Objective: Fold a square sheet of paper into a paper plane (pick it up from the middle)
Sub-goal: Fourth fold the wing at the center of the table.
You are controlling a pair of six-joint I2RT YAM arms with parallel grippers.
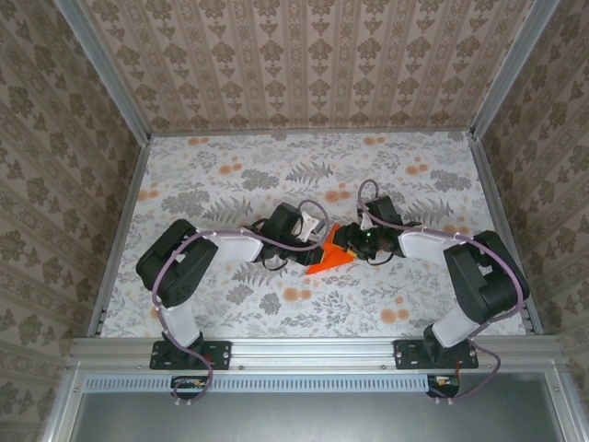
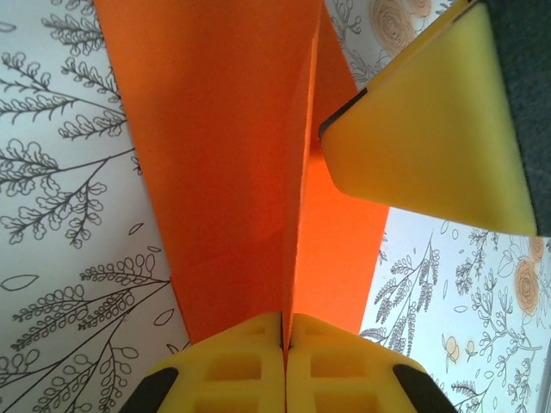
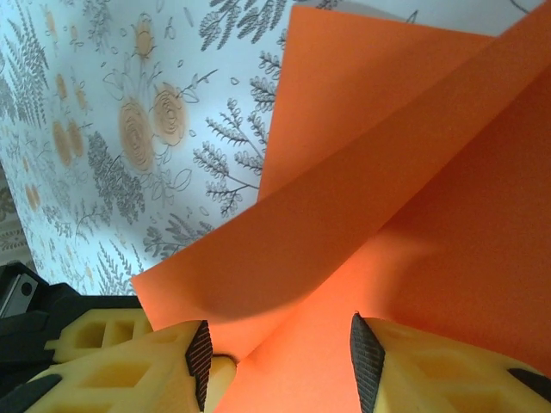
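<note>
Orange sheet of paper point(image 1: 329, 256), partly folded to a point, lies mid-bench point(image 1: 230, 175) between the two arms. I see my left fingers point(image 2: 245, 370) pinched tight on its centre crease. My right fingers point(image 3: 430, 370) stand half-apart both on one side of a raised fold; whether they press it, I can't tell.

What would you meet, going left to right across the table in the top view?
In order: left arm, left pincer, paper, right pincer, right arm.
</note>
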